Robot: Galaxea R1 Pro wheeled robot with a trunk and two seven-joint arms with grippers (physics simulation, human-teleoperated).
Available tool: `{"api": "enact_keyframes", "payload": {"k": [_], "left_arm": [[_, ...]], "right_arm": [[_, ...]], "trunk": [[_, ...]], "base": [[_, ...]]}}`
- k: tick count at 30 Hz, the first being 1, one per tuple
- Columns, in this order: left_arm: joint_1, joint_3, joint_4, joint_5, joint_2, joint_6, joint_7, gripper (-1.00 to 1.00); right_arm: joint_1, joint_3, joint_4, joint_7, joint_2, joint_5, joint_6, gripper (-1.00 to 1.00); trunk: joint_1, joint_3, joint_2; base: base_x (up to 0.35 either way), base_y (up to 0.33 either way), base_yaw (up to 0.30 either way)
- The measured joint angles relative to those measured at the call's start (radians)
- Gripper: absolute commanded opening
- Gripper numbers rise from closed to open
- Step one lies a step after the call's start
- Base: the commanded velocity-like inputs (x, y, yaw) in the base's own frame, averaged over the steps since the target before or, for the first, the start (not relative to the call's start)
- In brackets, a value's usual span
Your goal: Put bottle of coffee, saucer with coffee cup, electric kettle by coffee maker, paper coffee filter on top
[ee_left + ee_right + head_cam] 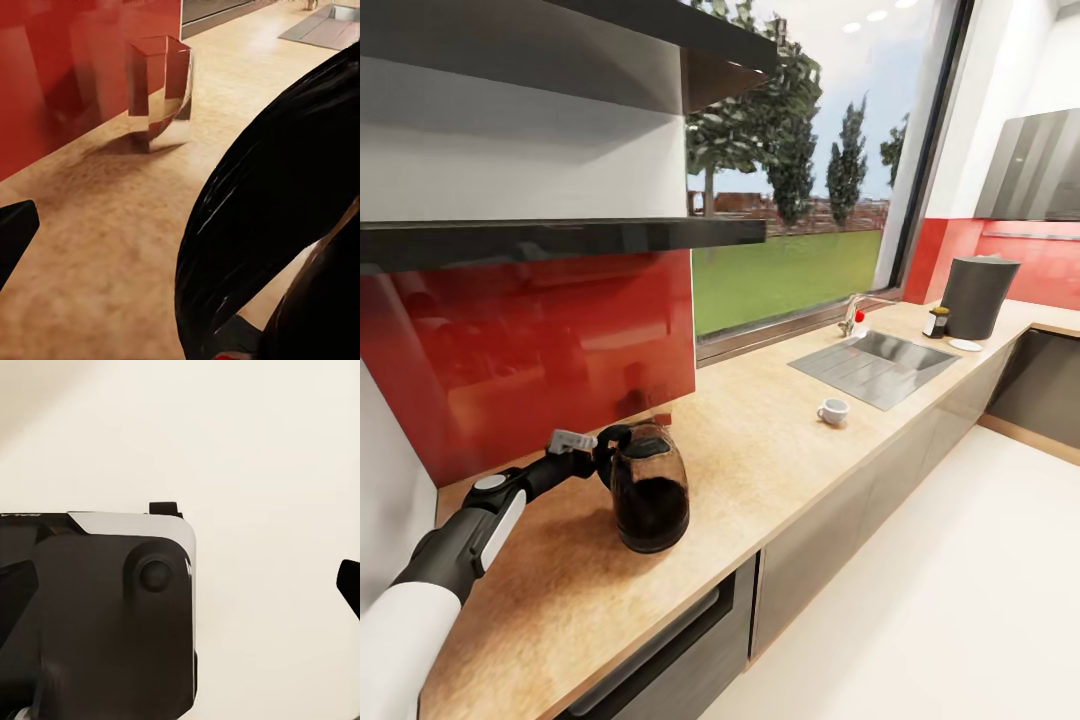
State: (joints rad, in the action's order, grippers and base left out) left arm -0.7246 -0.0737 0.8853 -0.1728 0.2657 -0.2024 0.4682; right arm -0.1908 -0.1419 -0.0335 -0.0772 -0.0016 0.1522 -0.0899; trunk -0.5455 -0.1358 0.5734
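Observation:
The dark glass electric kettle (650, 490) stands upright on the wooden countertop (760, 470) near the red backsplash. My left gripper (598, 452) is at its handle, open; one black finger (15, 232) shows far to the side, and the kettle's black bulk (277, 217) is close beside it. Behind the kettle sits a clear square-topped thing (157, 86), perhaps the paper filter. Far along the counter stand the grey coffee maker (975, 295), the coffee bottle (935, 322) and a white saucer (964, 345). The white cup (833, 411) sits alone before the sink. My right gripper (187, 574) is open over pale floor.
A steel sink (880, 365) with a faucet (852, 315) lies between the cup and the coffee maker. Dark shelves (560, 235) hang above the kettle. An oven front (660, 650) is below the counter edge. A large window (800, 200) backs the counter.

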Motion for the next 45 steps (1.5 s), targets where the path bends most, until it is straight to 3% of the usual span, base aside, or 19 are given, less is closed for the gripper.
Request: {"api": "enact_keyframes", "payload": {"k": [3, 4, 9, 36, 38, 42, 45], "left_arm": [[-0.004, -0.013, -0.005, 0.020, -0.023, -0.004, -0.002, 1.00], [-0.006, -0.016, -0.006, 0.036, -0.027, -0.006, -0.003, -1.00], [-0.009, -0.021, -0.008, 0.060, -0.051, -0.009, -0.003, -1.00], [-0.012, -0.013, 0.021, 0.055, -0.054, -0.012, -0.008, -1.00], [-0.014, -0.013, 0.064, 0.051, -0.057, -0.020, -0.037, -1.00], [-0.014, -0.015, 0.158, 0.047, -0.069, -0.119, -0.099, -1.00], [-0.012, -0.018, 0.242, 0.057, -0.102, -0.167, -0.134, -1.00]], "right_arm": [[0.000, 0.000, 0.000, 0.000, 0.000, 0.000, 0.000, 1.00], [0.000, 0.000, 0.001, 0.000, -0.001, 0.000, 0.000, 1.00], [0.000, 0.000, 0.001, 0.000, -0.002, 0.000, 0.000, 1.00], [0.000, 0.000, -0.001, 0.000, 0.000, 0.000, 0.000, 1.00], [0.000, -0.001, -0.002, 0.000, 0.001, 0.000, 0.000, 1.00], [0.000, -0.001, -0.003, 0.000, 0.001, -0.001, 0.000, 1.00], [0.000, -0.002, -0.007, 0.000, 0.003, -0.001, 0.000, 1.00]], "trunk": [[0.000, 0.000, 0.000], [0.000, 0.000, 0.000], [0.000, 0.000, 0.000], [0.000, 0.000, 0.000], [0.000, 0.000, 0.000], [0.000, 0.000, 0.000], [0.000, 0.000, 0.000]], "base": [[0.000, 0.000, 0.000], [0.000, 0.000, 0.000], [0.000, 0.000, 0.000], [0.000, 0.000, 0.000], [0.000, 0.000, 0.000], [0.000, 0.000, 0.000], [0.000, 0.000, 0.000]]}}
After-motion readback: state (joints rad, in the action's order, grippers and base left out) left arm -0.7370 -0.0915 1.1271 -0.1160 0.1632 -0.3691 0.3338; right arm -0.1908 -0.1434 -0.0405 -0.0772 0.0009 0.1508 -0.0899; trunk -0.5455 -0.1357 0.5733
